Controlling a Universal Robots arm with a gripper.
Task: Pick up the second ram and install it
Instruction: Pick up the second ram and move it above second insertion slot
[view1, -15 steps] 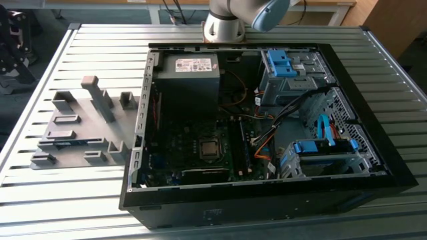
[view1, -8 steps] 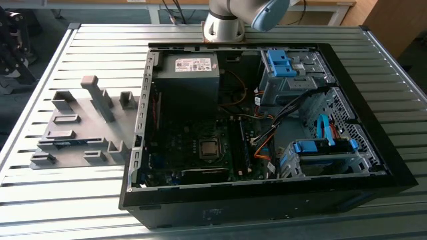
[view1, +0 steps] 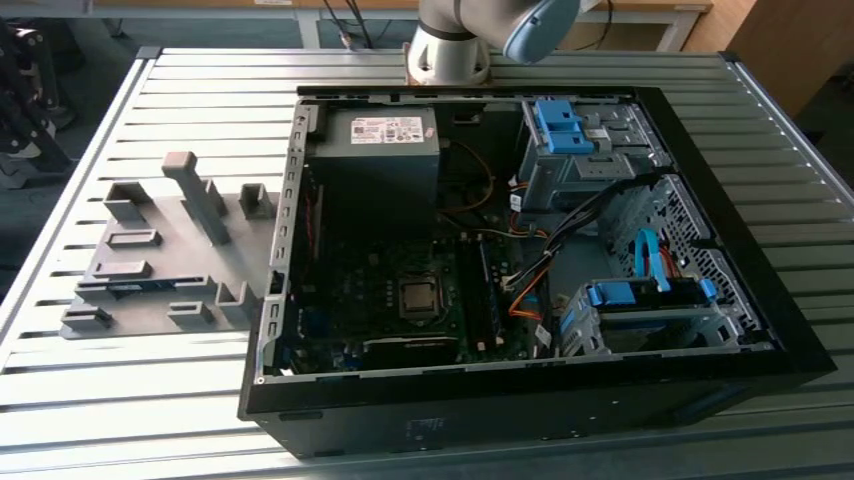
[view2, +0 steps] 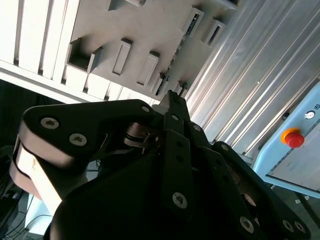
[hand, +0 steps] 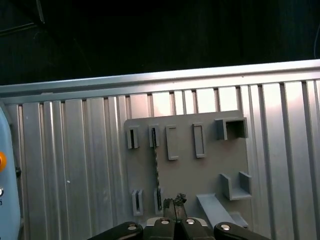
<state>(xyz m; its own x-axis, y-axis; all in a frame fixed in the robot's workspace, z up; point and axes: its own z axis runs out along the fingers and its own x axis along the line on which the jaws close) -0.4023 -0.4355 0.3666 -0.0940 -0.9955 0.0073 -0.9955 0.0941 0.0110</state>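
The gripper (hand: 175, 201) hangs well above the counter (hand: 75, 165). Both wrist views suggest its jaws are together with nothing between them. Below the tips lies a grey holder plate (hand: 195, 175). On it the second ram (hand: 155, 165) stands on edge, a thin dark strip spanning two slotted blocks, well apart from the jaws.

In the exterior view the plate sits on the counter at the exterior view's left of the open PC case (view1: 467, 420), whose motherboard (view1: 400, 290) is exposed.

The ram is probably light and stiff, yet fragile. A hold across its flat faces at mid-length, near the free upper edge, seems safest, as it keeps clear of the contacts seated in the blocks.

A white label on the power supply (view1: 384, 130) carries print too small to read. A red stop button (view2: 293, 138) shows no legible writing.
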